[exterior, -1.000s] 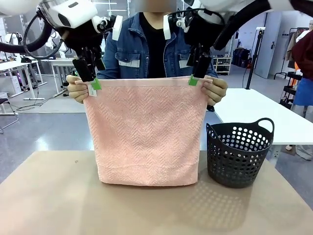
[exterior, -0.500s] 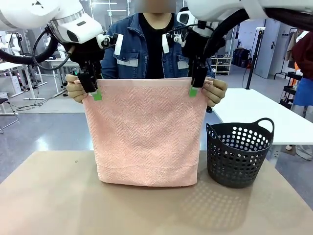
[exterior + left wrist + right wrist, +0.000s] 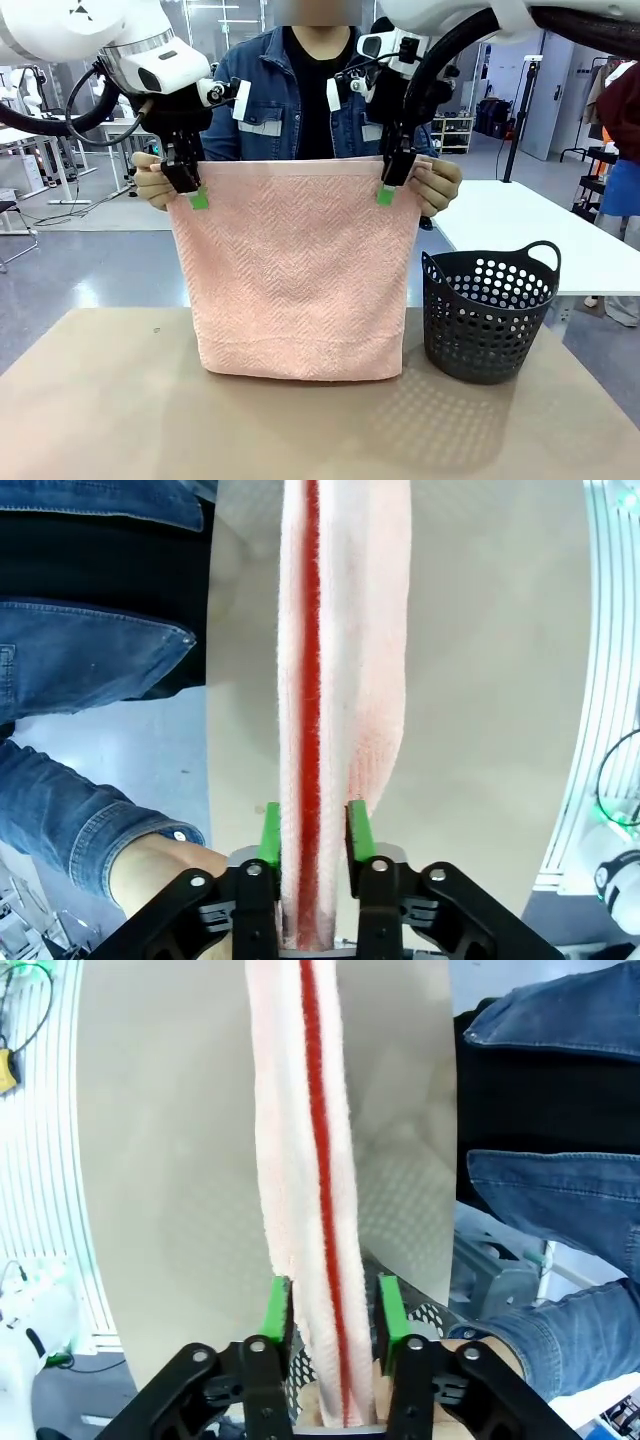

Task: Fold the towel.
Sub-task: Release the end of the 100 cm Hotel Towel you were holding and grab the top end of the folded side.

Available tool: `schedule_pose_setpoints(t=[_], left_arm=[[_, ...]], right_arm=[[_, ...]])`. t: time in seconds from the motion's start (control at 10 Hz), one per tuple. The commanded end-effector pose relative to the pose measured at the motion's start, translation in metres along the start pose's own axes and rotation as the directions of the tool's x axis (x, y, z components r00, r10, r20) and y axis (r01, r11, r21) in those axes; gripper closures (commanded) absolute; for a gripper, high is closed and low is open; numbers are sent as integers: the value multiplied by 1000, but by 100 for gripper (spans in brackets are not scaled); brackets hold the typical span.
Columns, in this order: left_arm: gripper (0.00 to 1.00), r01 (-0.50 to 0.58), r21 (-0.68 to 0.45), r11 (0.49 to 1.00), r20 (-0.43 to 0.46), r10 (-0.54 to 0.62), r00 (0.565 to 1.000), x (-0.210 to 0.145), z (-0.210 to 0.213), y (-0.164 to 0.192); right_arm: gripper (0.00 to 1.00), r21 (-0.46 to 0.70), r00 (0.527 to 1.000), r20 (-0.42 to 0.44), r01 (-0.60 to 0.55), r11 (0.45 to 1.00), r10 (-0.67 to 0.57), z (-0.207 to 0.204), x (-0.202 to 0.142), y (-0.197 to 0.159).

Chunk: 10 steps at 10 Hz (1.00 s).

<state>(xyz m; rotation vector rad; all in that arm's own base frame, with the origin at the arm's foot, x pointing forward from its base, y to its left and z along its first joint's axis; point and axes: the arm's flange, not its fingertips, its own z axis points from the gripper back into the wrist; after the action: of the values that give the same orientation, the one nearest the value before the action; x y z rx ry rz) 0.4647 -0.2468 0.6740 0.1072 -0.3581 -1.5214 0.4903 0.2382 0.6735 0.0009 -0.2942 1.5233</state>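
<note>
Front: we count one towel hanging between two end effectors, left end effector and right end effector, each straddling a top corner; two person's hands outside them; one basket.

Left wrist: fingers flank the towel edge, touching; clamped or not, we cannot tell.

Right wrist: pads beside the towel, small gaps, not clamped.

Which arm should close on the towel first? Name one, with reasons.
Left, marginally. The left end effector has its pads close against the towel edge, nearly touching; the right end effector straddles its corner with a wider gap. Both are well placed.
</note>
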Motion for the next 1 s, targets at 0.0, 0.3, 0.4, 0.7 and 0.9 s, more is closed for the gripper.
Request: schedule_pose_setpoints(t=[0.0, 0.3, 0.4, 0.7, 0.9], left_arm=[[100, -16, -22, 1000, 7, 16, 1000, 4, 4, 3], [100, -10, -13, 1000, 9, 10, 1000, 6, 9, -3], [100, -29, -13, 999, 32, 30, 999, 3, 11, -1], [100, -41, -10, 999, 90, 42, 995, -8, 17, -3], [100, -17, 4, 1000, 27, 17, 999, 3, 9, 0]], right_arm=[[97, -8, 1000, -17, -7, 1000, 7, 3, 0, -1], [100, -17, 1000, -24, -14, 1000, 13, 2, -1, 4], [100, -35, 999, -36, -7, 999, 5, 1, -2, 3], [100, -41, 999, -25, 29, 999, -30, -5, -13, 0], [100, -19, 1000, -15, -6, 1000, 6, 3, 0, 0]])
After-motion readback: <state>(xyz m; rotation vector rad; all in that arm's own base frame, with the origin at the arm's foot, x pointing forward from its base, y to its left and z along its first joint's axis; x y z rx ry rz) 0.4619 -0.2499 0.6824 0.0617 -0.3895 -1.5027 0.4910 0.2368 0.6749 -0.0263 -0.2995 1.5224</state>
